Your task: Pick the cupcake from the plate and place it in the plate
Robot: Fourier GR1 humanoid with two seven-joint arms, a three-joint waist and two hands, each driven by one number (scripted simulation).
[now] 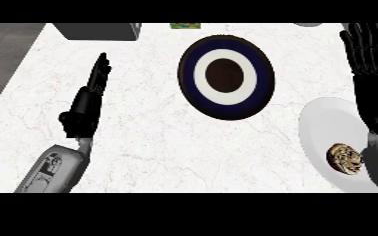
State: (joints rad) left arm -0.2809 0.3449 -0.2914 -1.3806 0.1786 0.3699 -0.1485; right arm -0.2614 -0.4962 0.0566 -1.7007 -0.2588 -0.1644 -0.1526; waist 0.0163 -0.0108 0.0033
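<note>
Cupcake (345,158) sits near the lower right of the white plate (321,130), at the right edge of the counter (148,130), and nothing is holding it yet. Your right hand (362,45) is up by the top right corner, fingers straight and spread, well apart from the cupcake, with the forearm running down along the plate's right side. So the step in hand looks like the reach. My advice: bring that hand back down and over the cupcake, keep the fingers apart until they sit on either side of it, then close around the sides, not the top. It lies near the plate's edge and close to your own forearm, so come in from above so you don't nudge it off.

Your left hand (92,87) is over the bare counter, fingers straight and pressed together, pointing away from you, carrying nothing.

The dark plate (227,77) with blue, white and brown rings lies in the middle, nothing on it, so that's your likely drop spot. A grey box (100,31) and a small green item (184,26) sit at the far edge.
</note>
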